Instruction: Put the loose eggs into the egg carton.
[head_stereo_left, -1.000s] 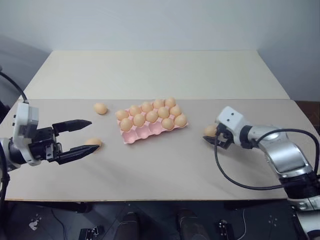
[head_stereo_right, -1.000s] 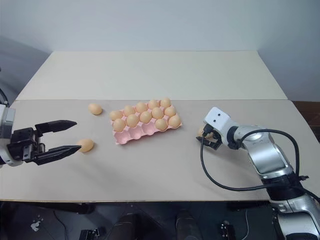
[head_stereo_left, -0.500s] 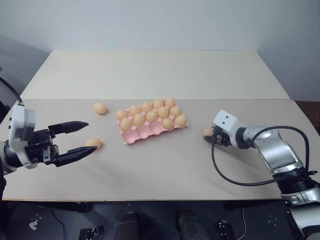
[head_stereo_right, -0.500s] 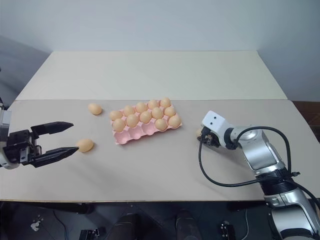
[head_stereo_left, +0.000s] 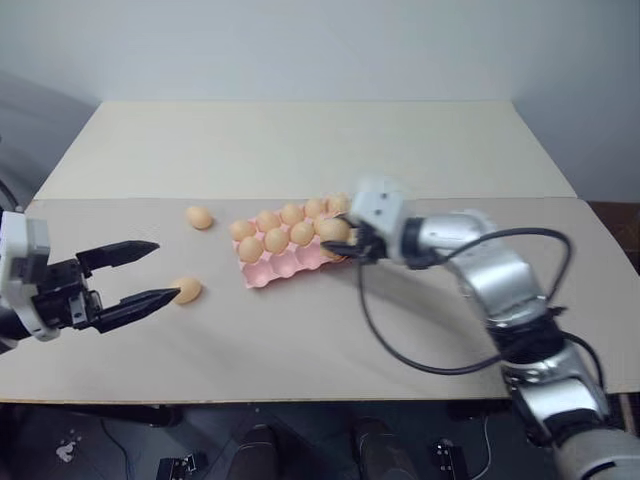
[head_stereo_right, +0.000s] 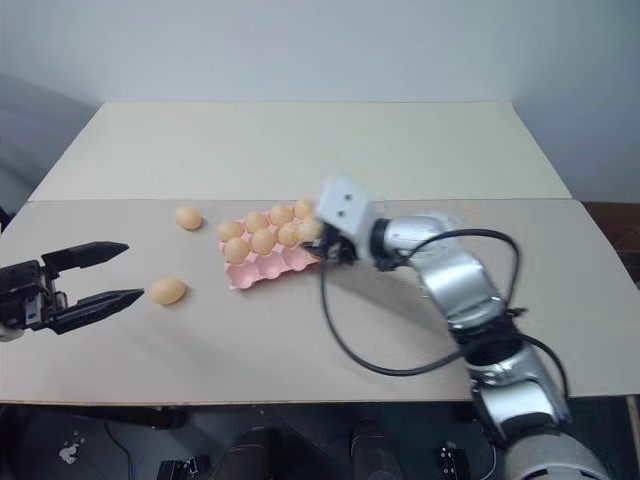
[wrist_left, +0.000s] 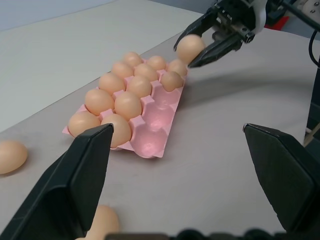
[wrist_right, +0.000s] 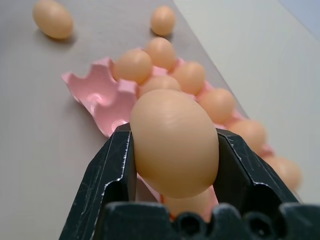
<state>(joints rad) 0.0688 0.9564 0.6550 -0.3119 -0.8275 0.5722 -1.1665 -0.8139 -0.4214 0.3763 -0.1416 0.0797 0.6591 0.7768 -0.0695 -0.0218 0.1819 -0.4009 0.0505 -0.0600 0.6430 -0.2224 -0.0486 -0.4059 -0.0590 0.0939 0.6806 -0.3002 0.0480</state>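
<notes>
The right claw (wrist_left: 202, 44) is clamped on one egg (wrist_right: 173, 142), held above the egg carton (wrist_left: 150, 145) to reach its vacant front cups. The left claw (head_stereo_left: 150, 272) stands wide apart, a loose egg (head_stereo_left: 187, 290) just beside its lower fingertip.

Your beige counter (head_stereo_left: 300, 350) carries the carton and two loose eggs.
The pink egg carton (head_stereo_left: 285, 265) sits just under your right claw (head_stereo_left: 345, 243); one egg (head_stereo_left: 187, 290) lies at your left claw (head_stereo_left: 150, 272) tips, another egg (head_stereo_left: 200, 217) farther off.
</notes>
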